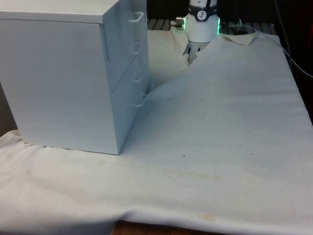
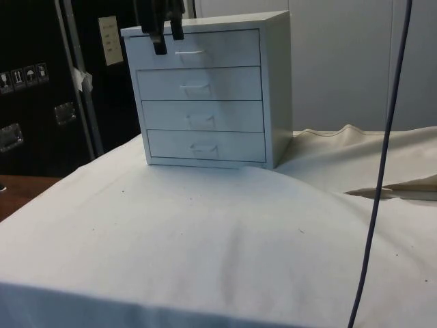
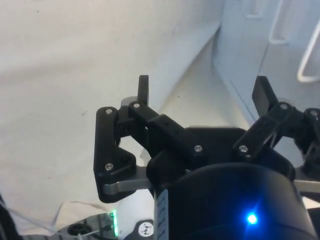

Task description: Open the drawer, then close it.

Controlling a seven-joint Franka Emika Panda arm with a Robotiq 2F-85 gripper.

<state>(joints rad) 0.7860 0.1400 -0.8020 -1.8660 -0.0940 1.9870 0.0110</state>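
Altogether four drawers in one chest; hand fingers apart.

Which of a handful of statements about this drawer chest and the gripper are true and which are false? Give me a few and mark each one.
1. The chest of drawers has four drawers, each with a handle. True.
2. The top drawer is pulled far out. False: in the side view all four fronts sit about level with the chest.
3. The gripper has its fingers spread apart. True: the wrist view shows a wide gap between them with nothing held.
4. The gripper is clamped on the bottom drawer's handle. False: in the side view it hangs up by the top drawer.
5. The table is covered by a white cloth. True.
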